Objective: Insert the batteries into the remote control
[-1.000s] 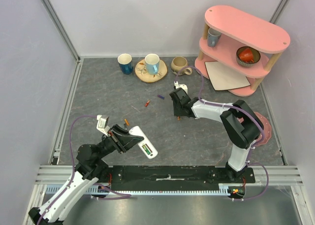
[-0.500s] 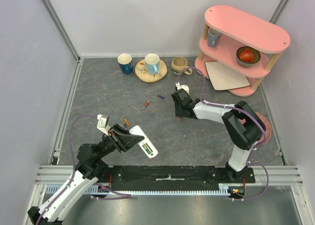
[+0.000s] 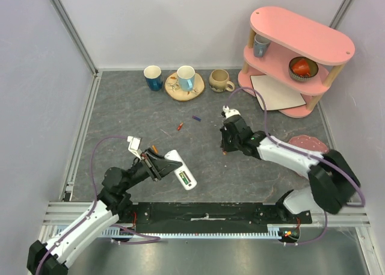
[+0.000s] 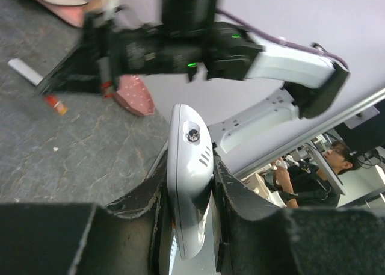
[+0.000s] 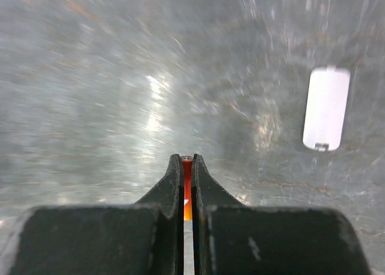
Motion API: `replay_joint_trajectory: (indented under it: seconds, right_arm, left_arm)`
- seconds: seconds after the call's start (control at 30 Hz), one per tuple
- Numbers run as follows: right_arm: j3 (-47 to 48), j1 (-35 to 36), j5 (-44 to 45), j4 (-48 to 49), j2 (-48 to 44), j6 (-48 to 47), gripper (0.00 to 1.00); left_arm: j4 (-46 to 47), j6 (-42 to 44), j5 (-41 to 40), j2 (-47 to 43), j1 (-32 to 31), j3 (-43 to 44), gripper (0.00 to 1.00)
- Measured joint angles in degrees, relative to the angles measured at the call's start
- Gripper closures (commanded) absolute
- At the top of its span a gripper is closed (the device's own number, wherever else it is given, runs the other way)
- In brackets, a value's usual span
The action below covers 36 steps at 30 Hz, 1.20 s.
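Note:
My left gripper (image 3: 160,164) is shut on the white remote control (image 3: 181,170) and holds it on its side; in the left wrist view the remote (image 4: 189,185) is clamped between both fingers (image 4: 237,197). My right gripper (image 3: 224,147) is shut on a red-orange battery (image 5: 187,194), tip down, just above the mat. The same battery (image 4: 55,104) shows under that gripper in the left wrist view. Loose batteries lie on the mat: an orange one (image 3: 155,149) by the left gripper, a red one (image 3: 179,127) and a purple one (image 3: 196,118) farther back.
A white battery cover (image 5: 326,108) lies on the mat to the right of the right gripper. Three mugs (image 3: 153,77) and a wooden coaster (image 3: 180,92) stand at the back. A pink shelf (image 3: 298,46) stands at the back right.
The right gripper has moved nearer and a little right, now shut, as its arm swung out to the right. The left gripper has shifted right with the remote.

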Motion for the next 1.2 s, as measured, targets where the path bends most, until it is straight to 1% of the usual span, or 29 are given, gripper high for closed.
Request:
replay_joint_trajectory:
  seconds: [0.1,0.23,0.3,0.4,0.6,0.73,0.8,0.9,1.0,1.2]
  right_arm:
    - [-0.24,0.59,-0.96,0.72,-9.62,-1.40,1.00]
    - [-0.13,2.25,0.35,2.86,-19.58,-3.23,1.00]
    - [-0.13,3.80,1.22,3.76,-23.63,-4.33,1.00]
    - [-0.13,6.54,2.03,4.50,-27.30,-6.49,1.00]
    - [-0.13,12.72,1.46,3.76,-30.03,-8.57,1.00]
    - [-0.72,16.02,0.92,5.16,-33.81,-8.17,1.00]
    - [-1.88,17.33,1.09,7.28,-36.11,-7.43,1.00]
    - [-2.80,19.17,2.03,10.05,-36.70,-6.62,1.00]
    - [-3.19,22.01,3.85,12.17,-34.62,-6.03,1.00]
    - [-3.28,29.03,10.16,14.19,-29.83,-6.78,1.00]
  left_arm:
    - [2.71,0.02,-0.48,5.62,0.00,-0.02,0.98]
    - [7.61,-0.02,-1.03,13.40,0.00,-0.04,0.98]
    - [10.60,-0.13,-1.57,17.75,0.00,-0.02,0.98]
    - [14.82,-0.59,-2.12,24.55,0.00,0.20,0.98]
    - [24.70,-2.43,-2.43,35.15,0.00,1.68,0.98]
    - [30.08,-3.87,-3.89,38.07,0.00,1.86,0.98]
    - [31.12,-4.76,-4.52,38.95,0.00,2.16,0.98]
    - [31.21,-5.97,-5.29,39.54,0.00,2.71,0.98]
    - [31.17,-7.65,-6.01,40.04,0.00,3.04,0.98]
    - [30.32,-11.72,-8.22,40.44,0.00,3.04,0.98]
